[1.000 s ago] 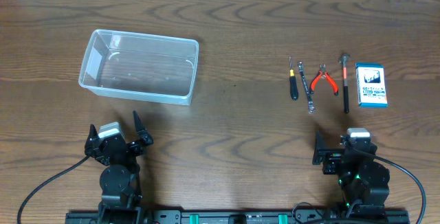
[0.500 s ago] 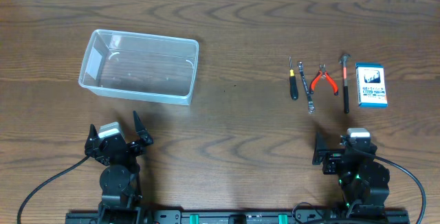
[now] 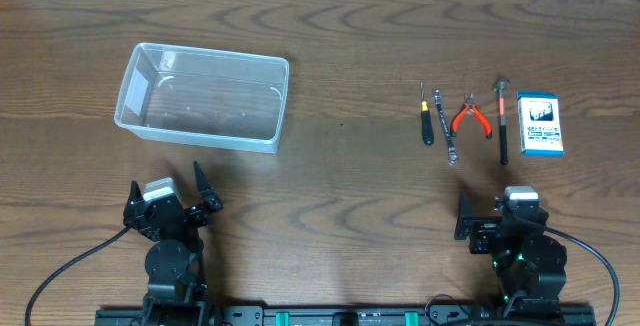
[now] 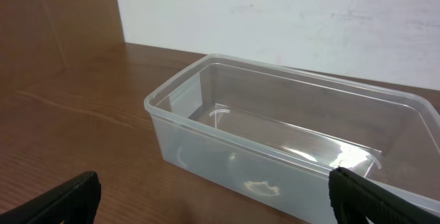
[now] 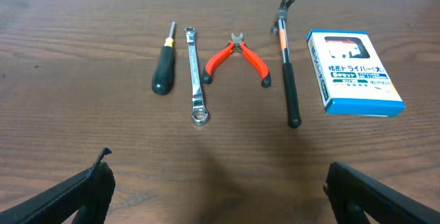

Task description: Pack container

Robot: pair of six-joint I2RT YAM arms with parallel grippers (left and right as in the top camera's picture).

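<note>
wood worktop [image 3: 340, 186], container [image 3: 210, 58] empty at 10 o'clock, tools [image 3: 470, 116] at 2. risk: tools lie close side by side, so a wide pincer likely knocks neighbours; flat wrench [image 5: 195, 76] may slip. both arms tucked low at 7 and 5, left pincer [image 4: 213, 179] and right pincer [image 5: 218, 165] wide, empty.

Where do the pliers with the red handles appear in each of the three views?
Overhead: the pliers lie at the right, in the row of tools, between the wrench and the hammer.
Left wrist: not in it; it shows the clear container.
Right wrist: the pliers at upper middle, between the same tools.
Shared landmark: the blue-and-white box, right of the hammer in both.
</note>
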